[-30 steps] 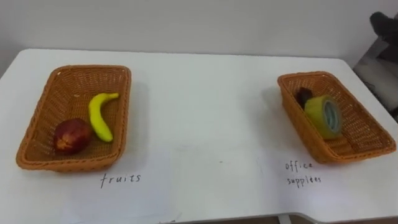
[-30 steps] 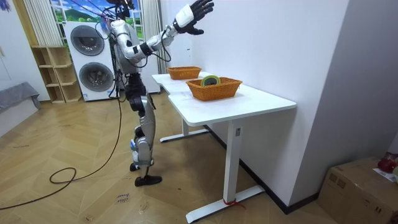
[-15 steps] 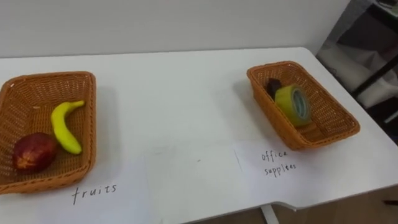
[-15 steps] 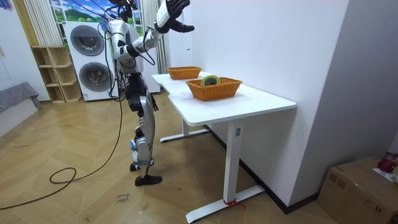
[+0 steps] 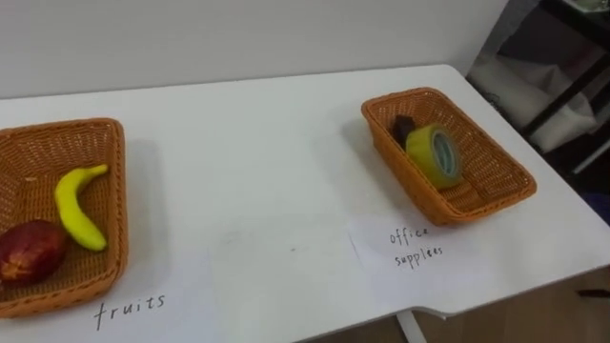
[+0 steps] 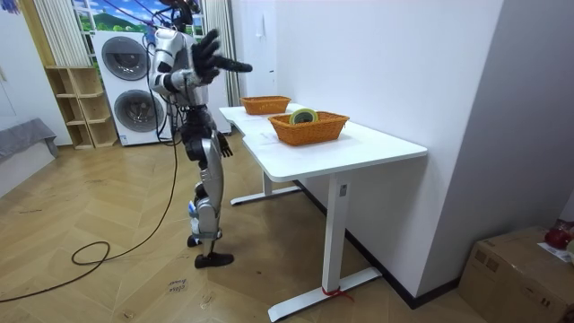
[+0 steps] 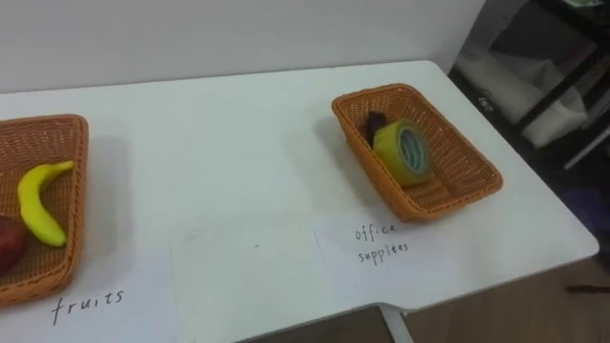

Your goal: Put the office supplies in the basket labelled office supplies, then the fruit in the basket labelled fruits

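A yellow banana (image 5: 78,208) and a dark red apple (image 5: 29,252) lie in the wicker fruit basket (image 5: 105,162) at the table's left. In the office-supplies basket (image 5: 496,171) on the right, a yellow tape roll (image 5: 434,154) leans beside a small dark item (image 5: 404,127). I stand at the table's long side in the room view. My right hand (image 6: 208,56) is raised at shoulder height with fingers spread, holding nothing, back from the table. Low by my hip hangs my left hand (image 6: 223,147).
Two paper labels lie in front of the baskets, "fruits" (image 5: 129,310) and "office supplies" (image 5: 415,246). The white table (image 5: 276,152) stands against a wall. Washing machines (image 6: 130,85) and shelves stand behind me; a cardboard box (image 6: 520,269) sits at the room view's right.
My raised right hand has drawn back from above the table towards my head and come lower. The eye view has swung right, so both baskets sit further left in it.
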### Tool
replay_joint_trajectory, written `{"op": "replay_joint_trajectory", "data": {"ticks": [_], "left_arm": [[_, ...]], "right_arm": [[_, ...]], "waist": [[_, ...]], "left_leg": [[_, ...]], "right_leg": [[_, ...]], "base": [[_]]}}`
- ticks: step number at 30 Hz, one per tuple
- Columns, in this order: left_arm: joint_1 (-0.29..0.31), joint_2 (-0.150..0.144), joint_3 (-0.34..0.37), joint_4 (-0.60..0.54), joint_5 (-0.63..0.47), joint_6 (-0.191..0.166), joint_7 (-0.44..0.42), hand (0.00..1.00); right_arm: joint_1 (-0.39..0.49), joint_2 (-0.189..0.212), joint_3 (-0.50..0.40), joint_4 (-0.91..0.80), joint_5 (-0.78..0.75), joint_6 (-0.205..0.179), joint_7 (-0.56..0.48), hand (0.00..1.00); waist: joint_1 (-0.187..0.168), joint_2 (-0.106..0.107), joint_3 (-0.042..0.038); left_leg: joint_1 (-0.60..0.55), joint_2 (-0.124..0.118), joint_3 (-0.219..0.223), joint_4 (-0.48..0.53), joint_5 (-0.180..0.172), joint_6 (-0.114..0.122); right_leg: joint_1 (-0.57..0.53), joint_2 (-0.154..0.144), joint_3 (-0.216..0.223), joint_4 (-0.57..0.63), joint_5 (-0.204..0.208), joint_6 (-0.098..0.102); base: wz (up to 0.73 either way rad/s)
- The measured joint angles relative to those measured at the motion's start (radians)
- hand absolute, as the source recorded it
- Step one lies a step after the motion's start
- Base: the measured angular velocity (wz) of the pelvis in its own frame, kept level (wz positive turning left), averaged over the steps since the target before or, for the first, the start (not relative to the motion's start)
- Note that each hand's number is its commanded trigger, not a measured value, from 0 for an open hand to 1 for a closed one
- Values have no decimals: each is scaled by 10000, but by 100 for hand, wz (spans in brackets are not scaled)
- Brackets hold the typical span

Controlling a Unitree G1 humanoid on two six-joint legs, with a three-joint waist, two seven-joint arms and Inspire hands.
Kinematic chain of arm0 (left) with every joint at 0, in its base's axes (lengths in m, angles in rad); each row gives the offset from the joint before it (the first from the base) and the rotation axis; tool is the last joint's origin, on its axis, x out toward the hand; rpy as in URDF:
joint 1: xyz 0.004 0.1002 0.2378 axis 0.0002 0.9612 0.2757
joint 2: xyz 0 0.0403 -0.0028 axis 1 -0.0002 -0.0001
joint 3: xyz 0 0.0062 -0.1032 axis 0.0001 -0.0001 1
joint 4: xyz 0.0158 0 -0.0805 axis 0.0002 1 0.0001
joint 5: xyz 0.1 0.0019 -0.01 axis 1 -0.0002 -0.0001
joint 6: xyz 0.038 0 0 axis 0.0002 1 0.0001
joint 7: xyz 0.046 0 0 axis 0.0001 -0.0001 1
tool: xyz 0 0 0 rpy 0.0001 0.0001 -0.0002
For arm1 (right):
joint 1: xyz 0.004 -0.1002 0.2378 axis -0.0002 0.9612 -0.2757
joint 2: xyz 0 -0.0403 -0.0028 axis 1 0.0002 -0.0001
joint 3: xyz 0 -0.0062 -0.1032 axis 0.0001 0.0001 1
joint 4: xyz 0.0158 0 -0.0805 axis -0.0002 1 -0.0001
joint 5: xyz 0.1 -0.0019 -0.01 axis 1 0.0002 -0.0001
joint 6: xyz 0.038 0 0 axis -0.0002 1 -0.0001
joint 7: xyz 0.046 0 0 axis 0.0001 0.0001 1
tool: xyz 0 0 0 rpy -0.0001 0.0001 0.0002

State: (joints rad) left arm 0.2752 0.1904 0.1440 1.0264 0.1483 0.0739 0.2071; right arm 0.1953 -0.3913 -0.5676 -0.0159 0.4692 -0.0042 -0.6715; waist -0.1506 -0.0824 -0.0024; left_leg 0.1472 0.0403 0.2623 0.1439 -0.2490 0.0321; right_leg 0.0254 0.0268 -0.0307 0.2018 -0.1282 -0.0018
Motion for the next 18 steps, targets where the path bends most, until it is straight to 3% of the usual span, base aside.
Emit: {"op": "replay_joint_trajectory", "data": {"ticks": [7, 14, 18], "left_arm": [[111, -32, 102, -254, -34, 4, 74, 0], [174, -167, 203, -471, -86, 72, 73, 0], [184, -293, 95, -449, -239, -8, 78, 0]], "right_arm": [[490, 867, -521, 1463, 1634, -175, -724, 0], [757, 1487, -508, 2543, 1704, -259, -1163, 0], [933, 1884, 17, 4047, 1591, -489, -1330, 0]], "waist": [[-178, 174, -1], [-373, 330, -16], [-332, 332, -18]], "left_leg": [[-11, -15, -12, 7, 0, 0], [-138, -18, -13, 36, 0, -7], [-122, -13, -25, 56, 2, -20]], "right_leg": [[-16, -8, -5, 8, 1, -4], [-132, -7, 15, 18, -33, -54], [-95, 11, 18, 7, -49, -74]], "base": [[0], [0], [0]]}}
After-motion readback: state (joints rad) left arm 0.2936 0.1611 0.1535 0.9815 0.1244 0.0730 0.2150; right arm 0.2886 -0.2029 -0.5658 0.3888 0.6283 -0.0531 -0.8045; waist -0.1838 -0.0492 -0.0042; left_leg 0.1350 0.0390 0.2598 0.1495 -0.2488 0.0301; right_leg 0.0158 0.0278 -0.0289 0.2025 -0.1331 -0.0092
